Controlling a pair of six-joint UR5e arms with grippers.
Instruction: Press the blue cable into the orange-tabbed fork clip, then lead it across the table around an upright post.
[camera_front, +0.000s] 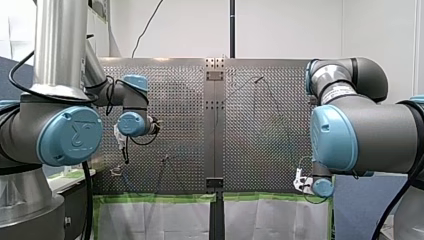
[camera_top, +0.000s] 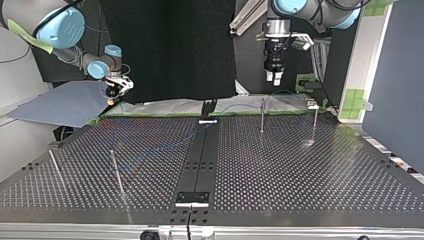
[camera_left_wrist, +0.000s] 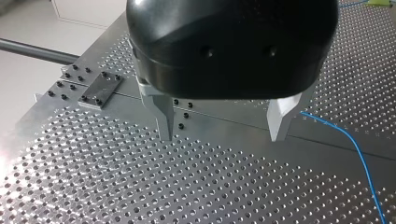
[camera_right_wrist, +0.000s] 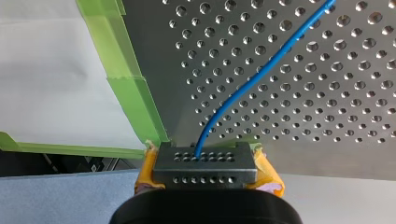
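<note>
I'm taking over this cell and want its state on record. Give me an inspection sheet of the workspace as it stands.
Surface: perforated table, dark centre strip, green tape along an edge.
Job's things: blue cable lying slack across the table; thin upright posts standing; orange-tabbed clip not made out.
Clutter: nothing seen.
Grippers: left gripper open and empty over the table; right gripper shut on the cable's end, past the table's corner.
Cables: black cable hanging beside my left arm.
Surroundings: blue-grey sheet beside the table; white wall beyond it in the front view.
</note>
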